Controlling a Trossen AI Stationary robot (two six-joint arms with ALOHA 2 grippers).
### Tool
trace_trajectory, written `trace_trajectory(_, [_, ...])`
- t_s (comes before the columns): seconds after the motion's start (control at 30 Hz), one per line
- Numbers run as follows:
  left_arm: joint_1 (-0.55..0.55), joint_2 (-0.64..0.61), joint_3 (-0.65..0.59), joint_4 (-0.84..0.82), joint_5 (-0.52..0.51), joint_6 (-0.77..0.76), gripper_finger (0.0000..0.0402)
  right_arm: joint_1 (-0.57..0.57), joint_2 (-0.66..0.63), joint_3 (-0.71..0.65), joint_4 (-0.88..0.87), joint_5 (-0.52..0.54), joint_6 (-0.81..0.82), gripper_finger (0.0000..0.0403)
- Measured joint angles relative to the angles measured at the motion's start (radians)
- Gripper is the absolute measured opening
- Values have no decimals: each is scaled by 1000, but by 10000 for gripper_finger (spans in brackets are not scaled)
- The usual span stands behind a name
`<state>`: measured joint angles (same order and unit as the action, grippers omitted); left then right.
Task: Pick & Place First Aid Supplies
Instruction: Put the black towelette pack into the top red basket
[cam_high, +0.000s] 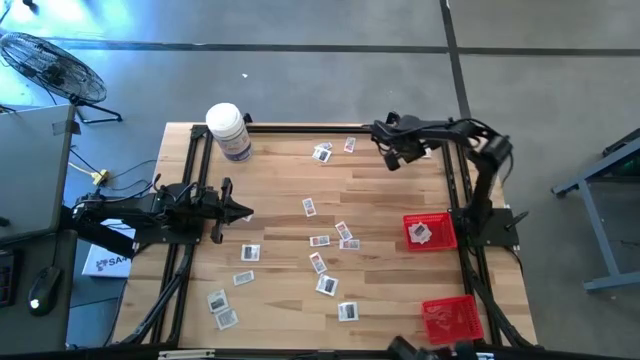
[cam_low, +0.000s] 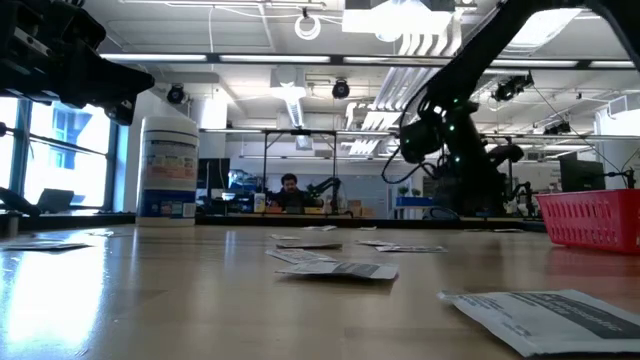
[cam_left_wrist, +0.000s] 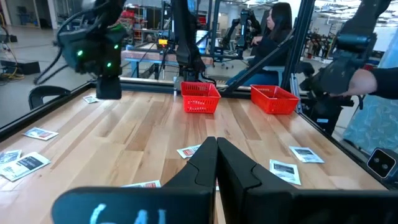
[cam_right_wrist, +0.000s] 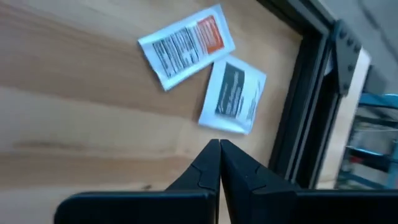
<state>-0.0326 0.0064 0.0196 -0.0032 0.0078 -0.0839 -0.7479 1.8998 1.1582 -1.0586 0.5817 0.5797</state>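
Several small white-grey packets (cam_high: 318, 262) lie flat across the wooden table, and a few packets rest inside a red basket (cam_high: 441, 221). My right gripper (cam_high: 392, 160) hovers shut above the far right part of the table. In its wrist view the shut fingertips (cam_right_wrist: 219, 147) point down near two packets, one with an orange patch (cam_right_wrist: 186, 46) and one with dark print (cam_right_wrist: 233, 96). My left gripper (cam_high: 245, 212) is shut, held level over the left side and empty (cam_left_wrist: 216, 146).
A large white bottle (cam_high: 228, 130) stands at the far left corner. A second red basket (cam_high: 450, 318) sits at the near right corner. A black frame rail (cam_right_wrist: 305, 118) runs along the table edge beside the two packets. People sit beyond the table (cam_left_wrist: 273, 31).
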Motion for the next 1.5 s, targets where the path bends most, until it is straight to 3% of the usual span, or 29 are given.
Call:
trace_trajectory(0.27, [0,0,0,0,0,0,0,-47,92,30,-35,29,22,1])
trace_trajectory(1.5, [0,0,0,0,0,0,0,-85,91,31,26,-118,-169,3])
